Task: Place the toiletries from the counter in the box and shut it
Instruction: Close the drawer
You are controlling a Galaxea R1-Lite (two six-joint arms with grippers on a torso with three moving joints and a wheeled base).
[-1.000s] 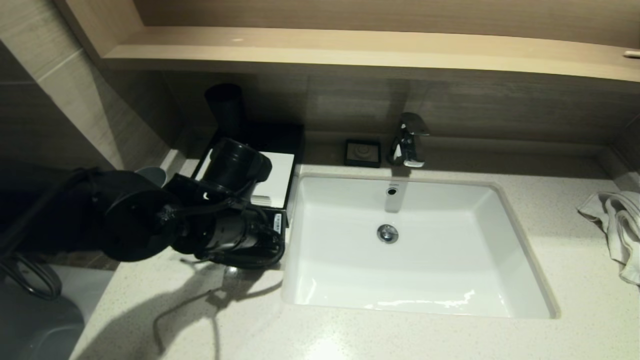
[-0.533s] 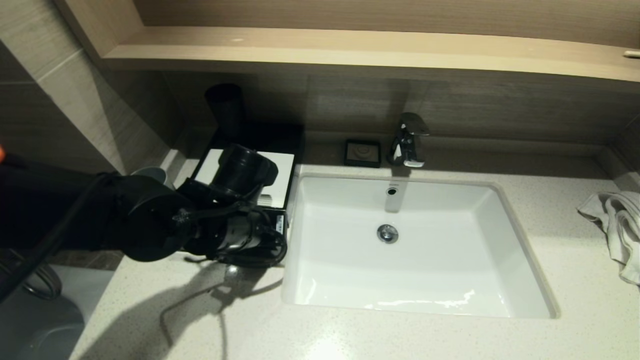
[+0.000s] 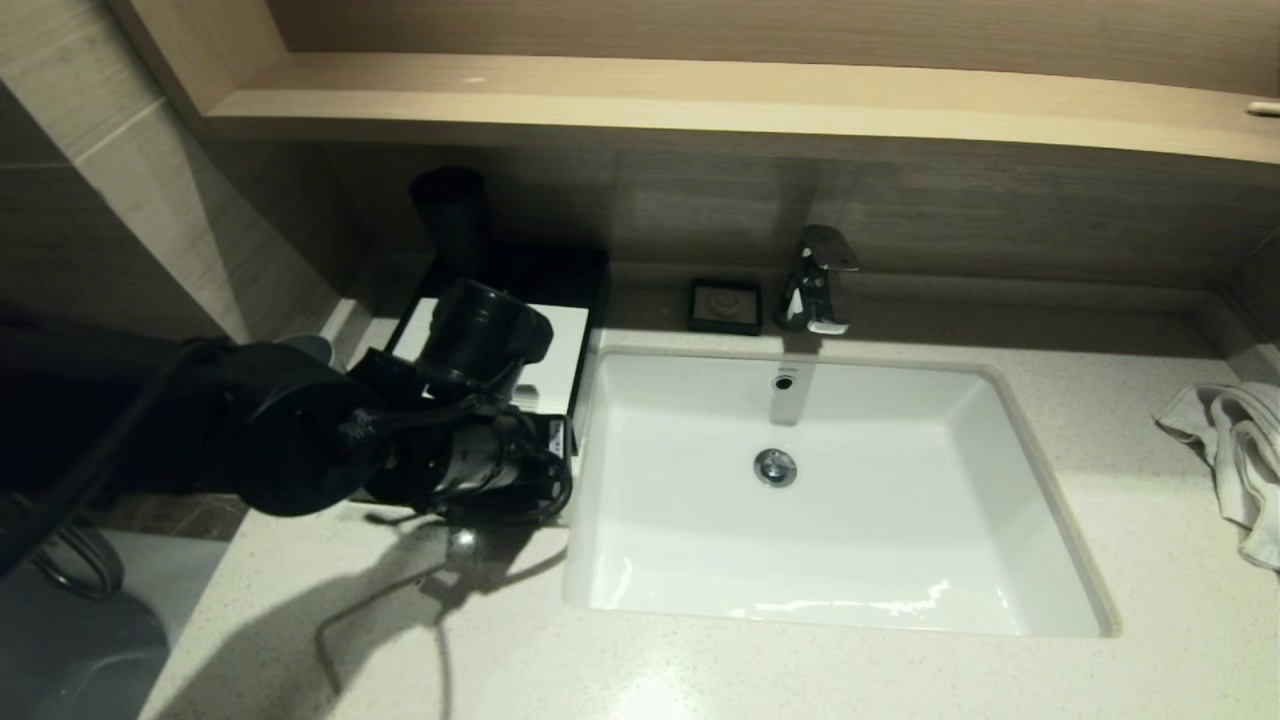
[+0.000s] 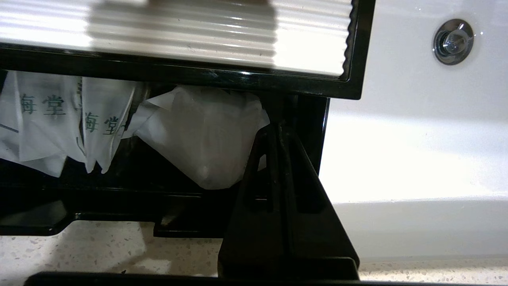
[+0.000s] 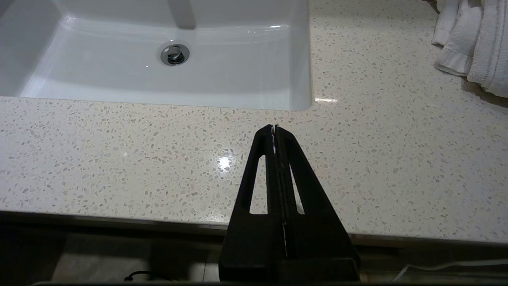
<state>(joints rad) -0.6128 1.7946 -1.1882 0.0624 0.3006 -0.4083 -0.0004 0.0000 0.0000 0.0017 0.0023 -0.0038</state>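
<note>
We see left claw (image 4: 276,128) pressed together, tip at drawer front of box (image 4: 178,77). White sachets (image 4: 67,127) inside open drawer. Box on bench (image 3: 700,660), beside basin. Right claw (image 5: 274,128) together over bench.

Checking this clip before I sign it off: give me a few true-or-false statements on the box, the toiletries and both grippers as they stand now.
1. The drawer of the box stands open with toiletries inside. True.
2. The left gripper is wide open. False: its fingers are shut, tips at the drawer's end nearest the basin.
3. The right gripper grips the towel. False: it is shut on nothing, above bare counter, apart from the towel.
4. The sachets in the drawer bear green print. True.
5. Water runs from the tap. False: none shows.
</note>
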